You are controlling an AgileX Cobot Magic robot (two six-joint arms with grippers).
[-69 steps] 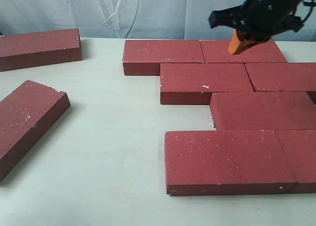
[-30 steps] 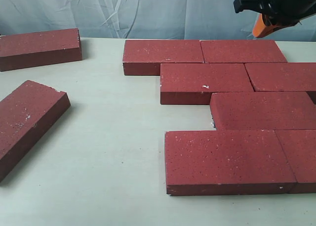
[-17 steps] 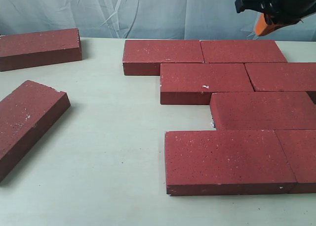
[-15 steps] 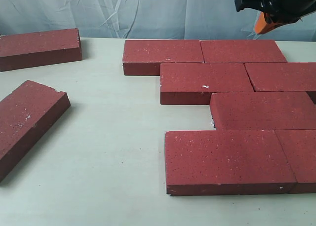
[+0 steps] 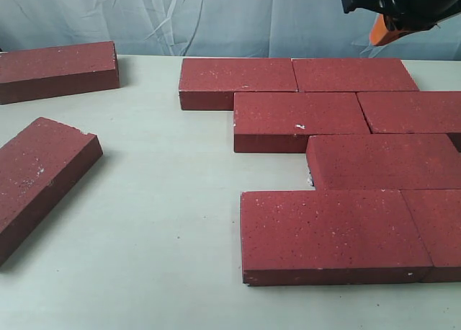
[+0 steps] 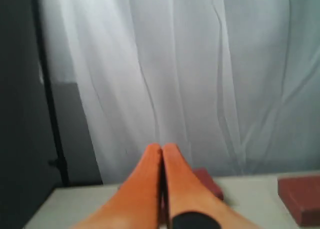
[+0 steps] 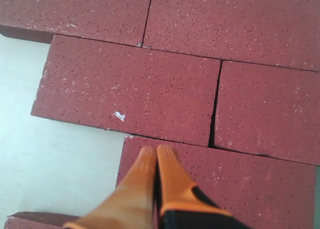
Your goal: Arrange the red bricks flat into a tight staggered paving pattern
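Several red bricks lie flat in staggered rows at the right, from the back-row brick [image 5: 238,78] down to the front brick [image 5: 331,233]. Two loose bricks sit apart on the left: one at the far left [image 5: 57,70], one angled nearer the front [image 5: 39,175]. My right gripper [image 5: 380,33] hangs shut and empty high above the back right of the pattern. From its wrist its tips [image 7: 156,150] hover over a third-row brick [image 7: 240,184]. My left gripper [image 6: 161,148] is shut and empty, facing the curtain, with a brick [image 6: 209,183] beyond it.
The bricks rest on a pale tabletop [image 5: 166,200], with a grey-white curtain [image 5: 216,20] behind it. A narrow gap [image 7: 215,109] separates two second-row bricks. The left wrist view shows another brick [image 6: 300,199] and a dark panel [image 6: 20,114].
My right gripper has risen a little and moved right from already high above the back-row brick to high over the back right corner. It has barely moved in the last second. No brick has moved.
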